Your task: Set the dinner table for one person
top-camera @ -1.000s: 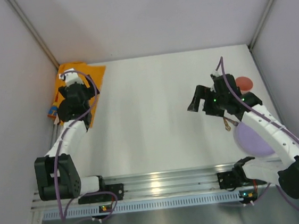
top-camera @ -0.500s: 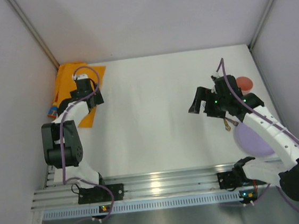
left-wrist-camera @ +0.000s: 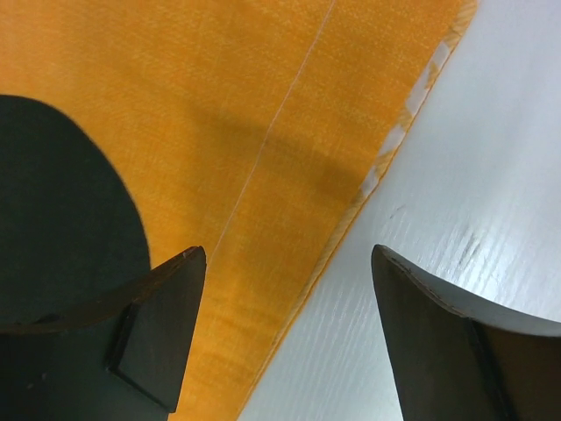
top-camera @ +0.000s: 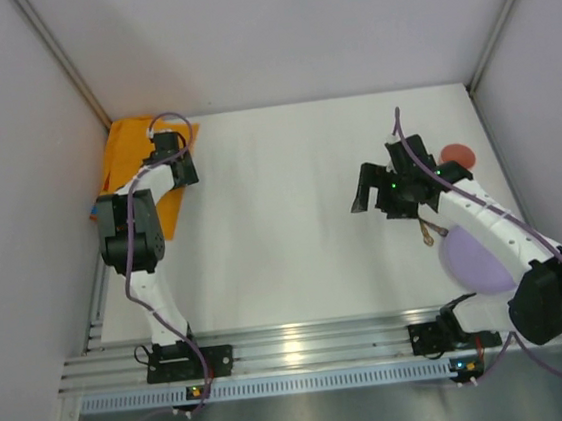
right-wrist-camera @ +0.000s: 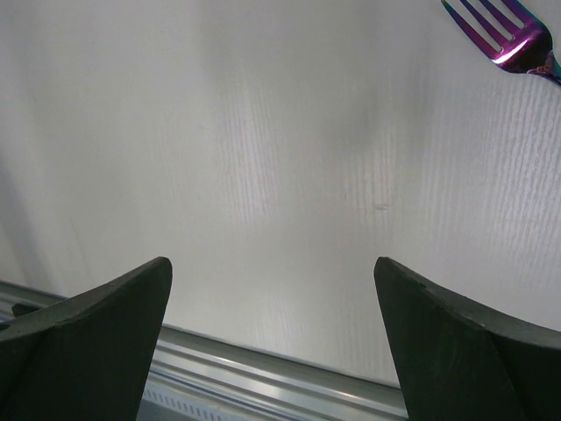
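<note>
**Dinner table** (top-camera: 292,219): white, matte, rectangular worktop. It spans the whole working area and lies under both grippers.

**Left gripper** (top-camera: 180,171): at the far-left corner, low over the table. Jaws are spread wide and hold nothing. In the left wrist view (left-wrist-camera: 287,298) one finger stands over the mat and the other over bare white top, with the mat's edge running between them.

**Orange placemat** (top-camera: 130,156): lies flat in the far-left corner, set at a slant to the table edges.

**Right gripper** (top-camera: 369,189): right of centre, above bare tabletop. Jaws are wide apart and empty (right-wrist-camera: 272,281).

**Fork** (right-wrist-camera: 504,39): iridescent purple; the head and the start of the handle show, lying on the table beyond the right gripper.

**Purple plate** (top-camera: 477,260): near the right edge, partly hidden by the right arm.

**Red round item** (top-camera: 459,157): by the right edge, farther back; kind unclear.
</note>
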